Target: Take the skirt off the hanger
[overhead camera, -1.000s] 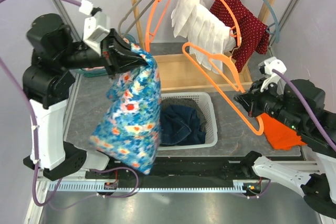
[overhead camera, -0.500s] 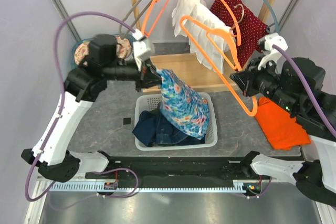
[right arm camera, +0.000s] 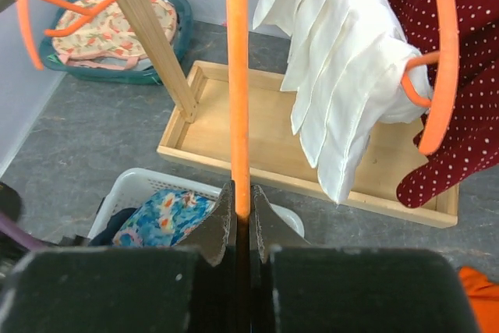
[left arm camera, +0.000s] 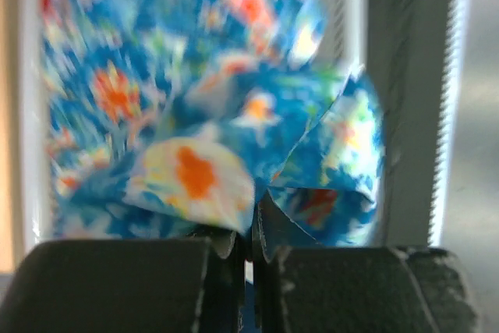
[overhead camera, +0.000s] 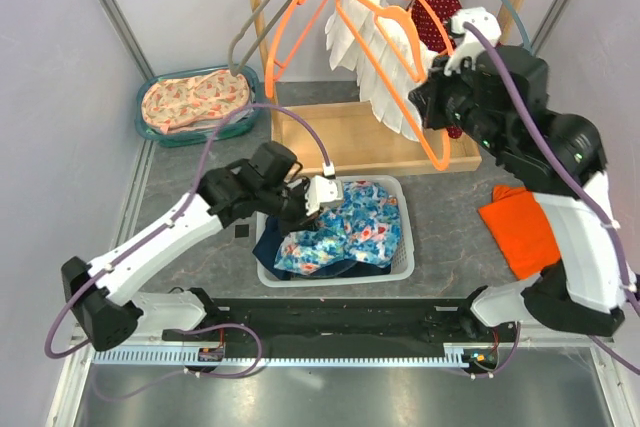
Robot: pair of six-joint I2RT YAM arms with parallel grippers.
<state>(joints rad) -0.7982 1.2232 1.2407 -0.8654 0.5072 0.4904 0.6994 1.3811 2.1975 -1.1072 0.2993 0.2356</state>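
The left gripper (left arm camera: pixel 248 236) was pressed shut on a fold of the blue flowered skirt (overhead camera: pixel 355 227). The skirt lay inside the white basket (overhead camera: pixel 404 217), on top of dark denim clothes (overhead camera: pixel 268 239), and it was off the hanger. At the right, the right gripper (right arm camera: pixel 242 210) was closed tight on the bar of the empty orange hanger (right arm camera: pixel 237 76), which it held up just beside the white garment (right arm camera: pixel 335 76) on the wooden rack (right arm camera: pixel 150 44).
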